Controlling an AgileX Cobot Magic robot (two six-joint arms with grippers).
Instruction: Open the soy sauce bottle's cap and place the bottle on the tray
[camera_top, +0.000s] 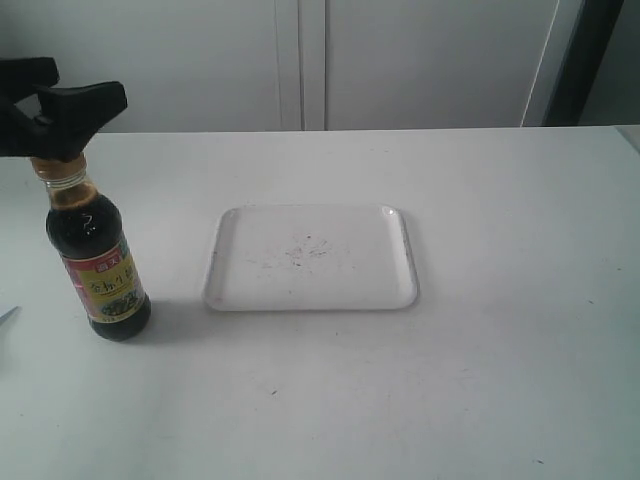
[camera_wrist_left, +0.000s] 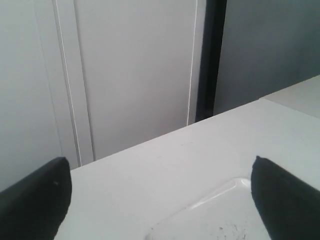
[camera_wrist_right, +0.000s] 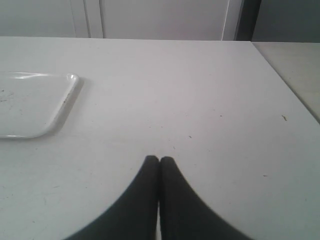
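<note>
Bare white table (camera_top: 400, 400) before white cabinet doors (camera_top: 420, 60); soy sauce bottle (camera_top: 97, 260), red-yellow label (camera_top: 105, 285) unreadable, left of frame. Left claw (camera_wrist_left: 159, 170) apart, right claw (camera_wrist_right: 159, 161) together.

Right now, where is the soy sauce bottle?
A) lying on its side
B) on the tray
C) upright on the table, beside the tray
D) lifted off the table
C: the bottle stands upright on the table, apart from the tray and its rim.

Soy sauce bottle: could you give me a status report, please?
Left gripper open, at top of soy sauce bottle. Right gripper shut, empty. Bottle upright beside tray, not on it. Nothing between them.
</note>
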